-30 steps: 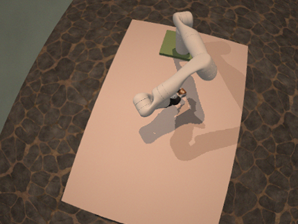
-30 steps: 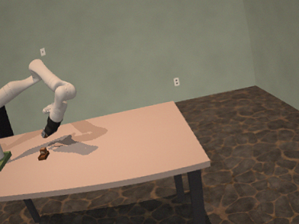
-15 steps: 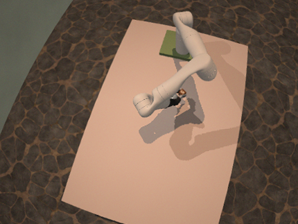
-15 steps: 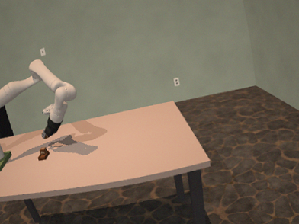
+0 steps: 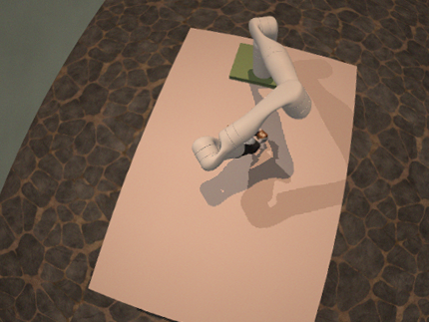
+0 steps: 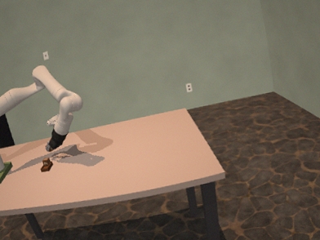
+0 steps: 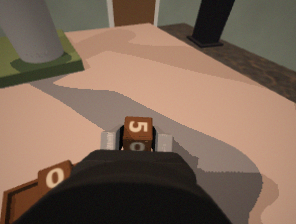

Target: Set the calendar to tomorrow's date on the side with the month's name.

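Note:
My gripper (image 7: 138, 134) is shut on a brown cube (image 7: 137, 133) whose top face reads 5. I hold it in the air above the table. In the wrist view, the brown tray (image 7: 22, 196) lies at the lower left, with a second cube (image 7: 54, 177) standing in it, showing a 0. In the exterior view, the tray (image 6: 46, 167) sits on the table below and left of the gripper (image 6: 50, 147). In the top view, the held cube (image 5: 261, 136) shows at the end of the arm; the tray is hidden there. I cannot read the month's name.
The arm's base stands on a green plate (image 5: 249, 69) at the table's far end, also in the wrist view (image 7: 35, 62). The table's right edge (image 7: 235, 75) runs past the gripper. A dark stand (image 6: 0, 131) is behind the base.

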### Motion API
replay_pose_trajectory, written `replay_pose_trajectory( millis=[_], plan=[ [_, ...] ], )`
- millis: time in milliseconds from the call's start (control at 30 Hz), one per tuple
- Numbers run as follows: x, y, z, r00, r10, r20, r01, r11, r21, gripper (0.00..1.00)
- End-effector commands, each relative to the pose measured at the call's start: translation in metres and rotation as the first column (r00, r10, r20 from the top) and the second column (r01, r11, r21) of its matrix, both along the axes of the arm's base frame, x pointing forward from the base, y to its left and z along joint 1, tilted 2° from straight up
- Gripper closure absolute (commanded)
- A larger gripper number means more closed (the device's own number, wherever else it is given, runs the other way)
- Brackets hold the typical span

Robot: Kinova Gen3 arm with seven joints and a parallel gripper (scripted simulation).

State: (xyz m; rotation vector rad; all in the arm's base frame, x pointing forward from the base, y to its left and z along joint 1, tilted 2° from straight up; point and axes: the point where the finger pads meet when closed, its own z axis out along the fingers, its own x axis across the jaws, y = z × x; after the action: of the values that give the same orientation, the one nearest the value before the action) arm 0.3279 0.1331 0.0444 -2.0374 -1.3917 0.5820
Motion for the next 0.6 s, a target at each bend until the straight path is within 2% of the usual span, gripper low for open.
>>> replay_pose_trajectory(
  millis=[0,567],
  plan=[
    [0.0,-0.001,-0.004,1.0,-0.001,-0.002,0.001,1.0,-0.001,0.4],
    [0.0,-0.002,-0.029,1.0,-0.001,-0.002,0.001,1.0,-0.001,0.4]
  ],
)
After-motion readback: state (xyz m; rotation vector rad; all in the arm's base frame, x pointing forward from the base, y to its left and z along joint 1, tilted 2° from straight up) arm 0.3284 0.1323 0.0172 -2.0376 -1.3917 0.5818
